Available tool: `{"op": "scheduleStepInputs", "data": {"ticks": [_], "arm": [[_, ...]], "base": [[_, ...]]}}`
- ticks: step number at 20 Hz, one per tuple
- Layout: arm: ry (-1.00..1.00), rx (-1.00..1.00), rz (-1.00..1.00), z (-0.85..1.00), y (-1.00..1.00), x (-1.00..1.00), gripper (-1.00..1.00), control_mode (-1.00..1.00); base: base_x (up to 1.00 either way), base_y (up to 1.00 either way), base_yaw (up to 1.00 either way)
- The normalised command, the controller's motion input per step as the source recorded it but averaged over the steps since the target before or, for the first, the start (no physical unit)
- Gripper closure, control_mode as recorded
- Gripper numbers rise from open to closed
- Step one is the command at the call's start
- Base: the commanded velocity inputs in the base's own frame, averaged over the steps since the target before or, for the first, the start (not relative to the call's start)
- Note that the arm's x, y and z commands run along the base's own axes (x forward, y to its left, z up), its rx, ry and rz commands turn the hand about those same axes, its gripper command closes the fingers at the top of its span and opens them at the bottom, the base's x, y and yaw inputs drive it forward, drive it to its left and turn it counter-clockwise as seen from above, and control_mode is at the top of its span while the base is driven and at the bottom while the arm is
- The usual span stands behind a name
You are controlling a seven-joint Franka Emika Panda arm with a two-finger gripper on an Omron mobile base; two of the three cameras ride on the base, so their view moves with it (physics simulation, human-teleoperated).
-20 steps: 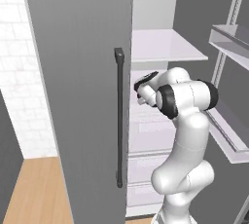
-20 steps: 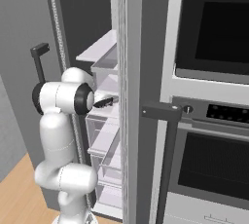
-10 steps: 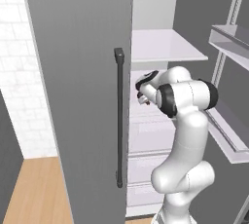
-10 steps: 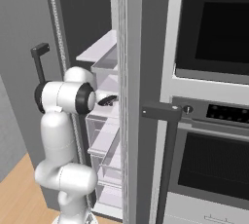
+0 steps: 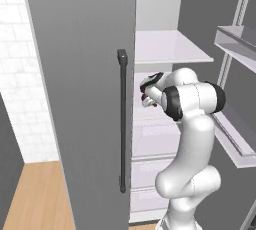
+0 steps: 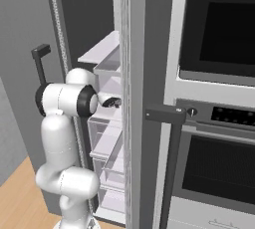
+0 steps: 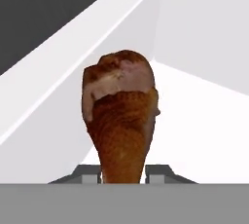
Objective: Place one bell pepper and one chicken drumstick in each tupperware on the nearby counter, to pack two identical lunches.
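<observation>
Jaws clamped on chicken drumstick [image 7: 121, 121] | long axis runs straight out from gripper [image 7: 124, 173] | over white fridge drawer [image 7: 194, 121] floor

The white arm rises from its base in 1 tall S-curve, bends at a dark-banded elbow at about mid-height, and reaches forward and level. The tool [image 5: 149, 93] sits at the end of the short forearm, pointing away from the base. In the hand view its 2 fingertips [image 7: 89, 176] stand close together, pressed to either side of a drumstick [image 7: 121, 116].
</observation>
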Motion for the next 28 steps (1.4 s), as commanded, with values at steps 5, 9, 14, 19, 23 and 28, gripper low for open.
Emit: {"op": "scheduleStepInputs", "data": {"ticks": [5,9,14,19,23,28], "arm": [[0.00,0.00,0.00,-0.19,0.11,-1.00,1.00,-1.00],[-0.07,0.00,0.00,0.14,0.00,-1.00,1.00,-1.00],[-0.04,0.01,0.00,0.55,0.00,-1.00,1.00,-1.00],[0.00,0.00,0.00,0.85,0.00,-1.00,1.00,-1.00],[0.00,0.00,0.00,1.00,0.01,-1.00,1.00,-1.00],[0.06,0.00,-0.01,0.93,0.10,-1.00,1.00,-1.00]], "base": [[0.00,0.00,0.00],[0.00,0.00,0.00],[0.00,0.00,0.00],[0.00,0.00,0.00],[0.00,0.00,0.00],[0.00,0.00,0.00]]}}
